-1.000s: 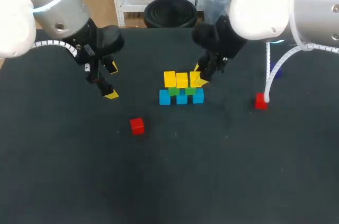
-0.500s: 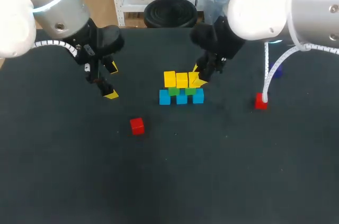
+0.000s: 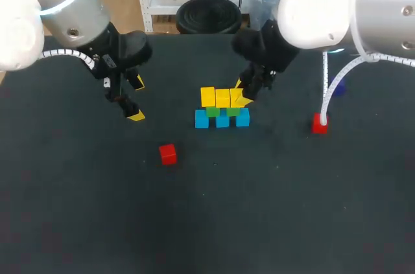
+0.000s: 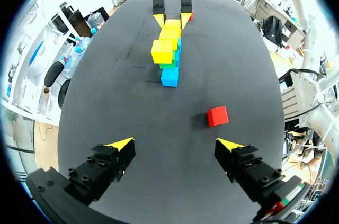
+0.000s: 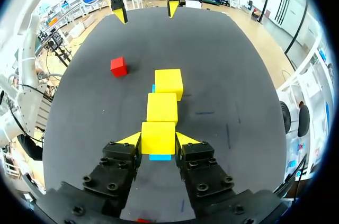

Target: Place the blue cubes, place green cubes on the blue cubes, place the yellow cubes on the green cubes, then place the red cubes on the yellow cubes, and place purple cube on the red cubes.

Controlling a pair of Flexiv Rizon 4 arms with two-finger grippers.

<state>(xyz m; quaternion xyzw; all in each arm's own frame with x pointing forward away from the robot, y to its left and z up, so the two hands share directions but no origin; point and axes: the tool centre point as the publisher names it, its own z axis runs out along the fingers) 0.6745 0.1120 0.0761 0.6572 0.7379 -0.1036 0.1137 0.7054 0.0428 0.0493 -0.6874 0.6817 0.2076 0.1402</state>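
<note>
Right arm [image 3: 324, 8] is reaching to the stack mid-desk, and the right jaws are clenching on the end yellow cube [image 5: 158, 137], with a tip touching each side as far as the wrist view shows. This cube is sitting in line with the other two yellow cubes [image 5: 162, 106], just beside the nearer one. A sliver of the blue cubes [image 3: 222, 119] is showing under it, and the green cubes [image 3: 213, 111] are sandwiched between the layers.

Step in hand, judging: finishing the yellow row.

- Only two greens seem to be carrying three yellows, so the end cube is likely overhanging.
- It needs pressing flush to its neighbour and resting flat before letting go.
- The jaws should be opening just a little, then lifting straight up with no sideways drag, or the row is going to shear off.

Left jaws are hanging released over the bare desk [image 3: 259, 209] and gripping nothing. One red cube [image 4: 217, 116] is lying ahead of them, well apart from the stack. The other red cube [image 3: 318, 123] is sitting by the right arm's cable. Reds are looking like the next layer.
</note>
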